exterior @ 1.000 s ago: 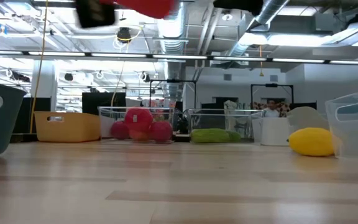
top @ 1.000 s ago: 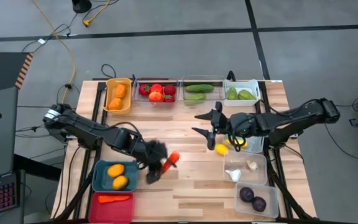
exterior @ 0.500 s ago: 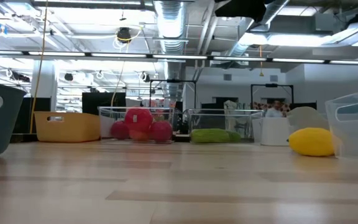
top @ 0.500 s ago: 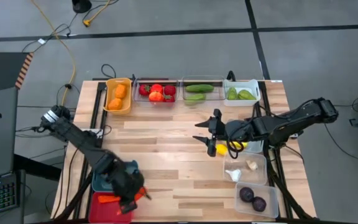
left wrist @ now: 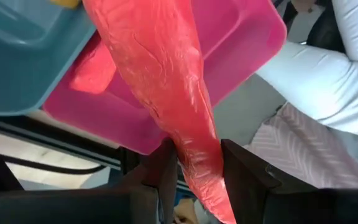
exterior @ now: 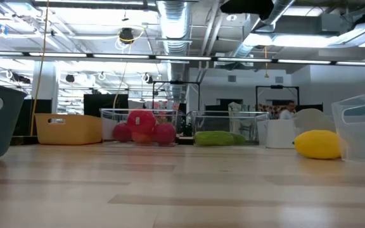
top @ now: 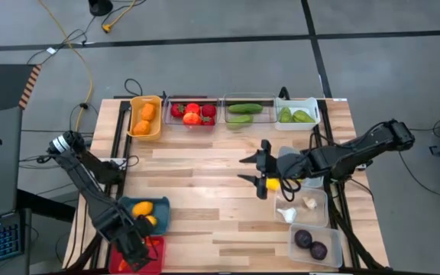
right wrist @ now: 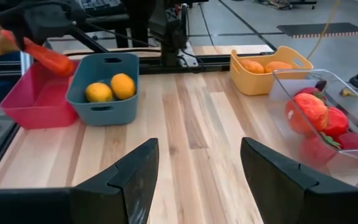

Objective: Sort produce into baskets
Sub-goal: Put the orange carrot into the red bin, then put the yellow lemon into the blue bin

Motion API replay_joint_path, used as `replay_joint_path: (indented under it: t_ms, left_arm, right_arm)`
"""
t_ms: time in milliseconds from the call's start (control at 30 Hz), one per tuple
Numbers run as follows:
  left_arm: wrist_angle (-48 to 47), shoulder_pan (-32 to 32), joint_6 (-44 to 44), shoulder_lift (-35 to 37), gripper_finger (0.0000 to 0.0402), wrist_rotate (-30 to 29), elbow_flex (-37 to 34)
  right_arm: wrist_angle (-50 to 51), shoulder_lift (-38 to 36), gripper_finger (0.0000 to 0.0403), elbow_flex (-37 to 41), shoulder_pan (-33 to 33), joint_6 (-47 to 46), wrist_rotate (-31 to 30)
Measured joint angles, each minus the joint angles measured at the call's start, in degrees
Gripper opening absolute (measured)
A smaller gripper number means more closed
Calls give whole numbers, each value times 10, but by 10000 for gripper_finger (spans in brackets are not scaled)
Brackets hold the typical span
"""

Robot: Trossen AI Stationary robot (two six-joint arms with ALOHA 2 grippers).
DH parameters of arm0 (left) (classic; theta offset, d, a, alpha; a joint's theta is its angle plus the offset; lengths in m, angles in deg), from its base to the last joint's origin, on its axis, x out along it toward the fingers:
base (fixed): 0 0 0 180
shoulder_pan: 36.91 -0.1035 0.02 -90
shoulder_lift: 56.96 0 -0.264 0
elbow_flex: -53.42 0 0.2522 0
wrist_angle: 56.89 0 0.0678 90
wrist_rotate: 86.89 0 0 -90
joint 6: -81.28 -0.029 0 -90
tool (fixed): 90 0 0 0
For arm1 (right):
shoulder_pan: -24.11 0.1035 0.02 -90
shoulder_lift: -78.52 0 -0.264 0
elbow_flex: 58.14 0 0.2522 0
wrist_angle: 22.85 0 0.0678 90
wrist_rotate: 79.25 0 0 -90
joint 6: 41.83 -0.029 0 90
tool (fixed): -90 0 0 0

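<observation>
High view: left gripper sits over the red rectangular plastic bin at the table's near-left corner, right at the wooden table edge. Its fingers are clamped on a long orange-red toy carrot, which hangs above the red bin's floor; the left wrist view shows the bin edge and the floor beyond just past the fingertips. Teal plastic bin touches the red one on the far side of the gripper and holds two orange-yellow round fruits.

Right gripper hovers mid-table, fingers spread and empty. A yellow toy lemon lies loose on the wood just beside it, next to a clear bin. Wide bare wood lies between the two grippers, nothing in the way.

Far edge row, well away from both grippers: orange-yellow bin with two orange fruits, clear bin with red strawberries and tomatoes, clear bin with green cucumbers, white bin with green pieces.

Near side of the right gripper: clear bin with small white items, then a clear bin with two dark purple fruits at the near-right corner.
</observation>
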Motion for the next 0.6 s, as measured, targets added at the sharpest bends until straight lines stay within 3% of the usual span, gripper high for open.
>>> replay_joint_path:
  t_ms: [600]
  left_arm:
    - [-17,16,13,0,172,-8,0]
  right_arm:
    - [8,0,255,0,3,2,0]
